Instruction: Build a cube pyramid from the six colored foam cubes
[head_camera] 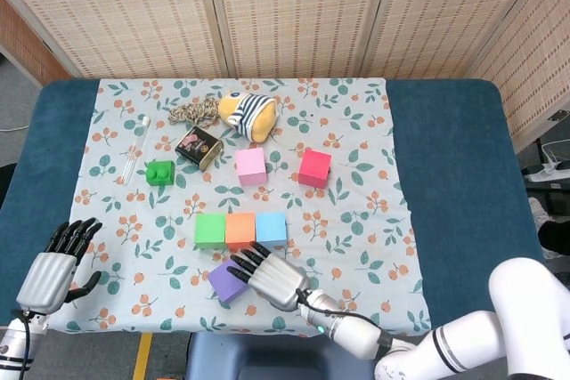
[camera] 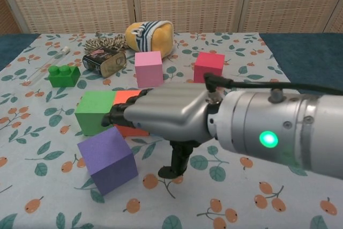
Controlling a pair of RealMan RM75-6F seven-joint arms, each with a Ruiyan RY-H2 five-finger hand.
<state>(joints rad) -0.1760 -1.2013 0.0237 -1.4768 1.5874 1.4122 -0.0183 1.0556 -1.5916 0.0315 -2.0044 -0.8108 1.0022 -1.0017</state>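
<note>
Right hand (head_camera: pixel 272 280) hung spread and empty over the purple cube (head_camera: pixel 226 283), which sat skewed to my green (head_camera: pixel 210 230), orange (head_camera: pixel 240 230) and blue (head_camera: pixel 271 228) row just behind it. Pink (head_camera: pixel 251 166) and red (head_camera: pixel 314 168) cubes stood farther back, near a tin (head_camera: pixel 199 148), green brick (head_camera: pixel 160 173) and striped toy (head_camera: pixel 248 115). I kept my left hand (head_camera: pixel 52 272) open, idle at the near-left edge.

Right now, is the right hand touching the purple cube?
Cannot tell. In the head view the right hand overlaps the purple cube; in the chest view its fingertips sit just above the cube's top edge, with neither contact nor gap plainly visible.
</note>
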